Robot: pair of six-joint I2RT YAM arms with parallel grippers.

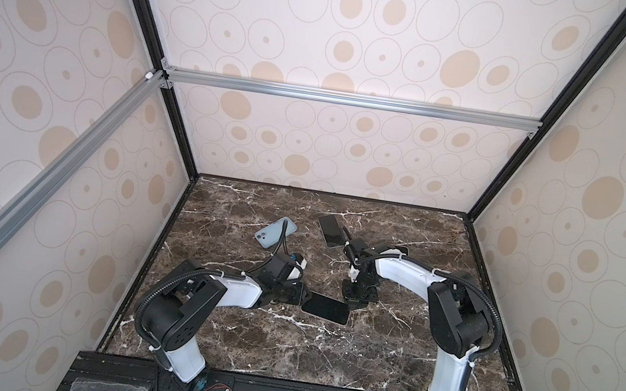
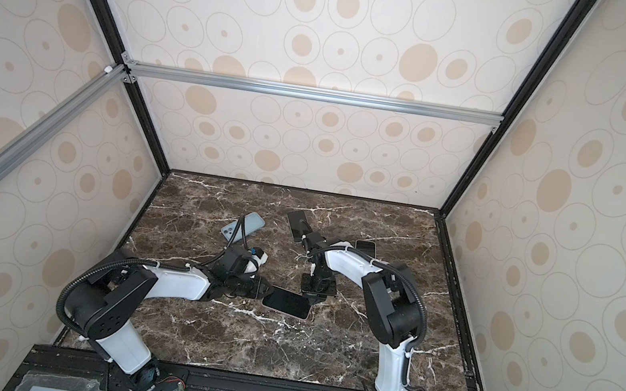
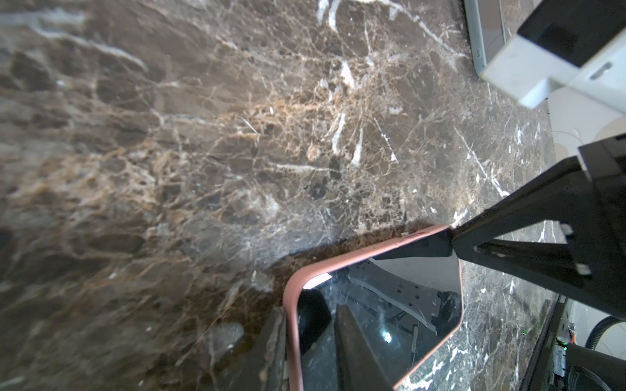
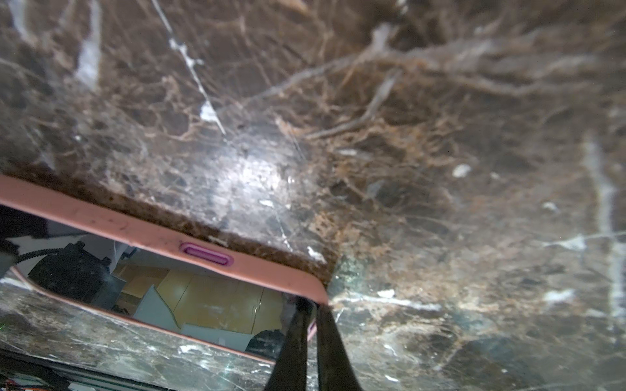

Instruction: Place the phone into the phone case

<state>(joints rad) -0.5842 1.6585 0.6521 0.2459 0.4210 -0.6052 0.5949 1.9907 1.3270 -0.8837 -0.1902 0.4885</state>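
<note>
Here, left gripper (image 1: 302,296) grasps one pink-cased phone (image 1: 326,308), right gripper (image 4: 311,304) clenched; three loose phones (image 1: 275,233) nearby.

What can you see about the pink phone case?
The pink case looks soft, matte and scuffed, with rounded corners and a purple oval button on one long side. A phone with a shiny black screen sits in it, face up. The left gripper clamps one short end; the shut right gripper touches a far corner. It lies about flat, on or just above the marble table.
</note>
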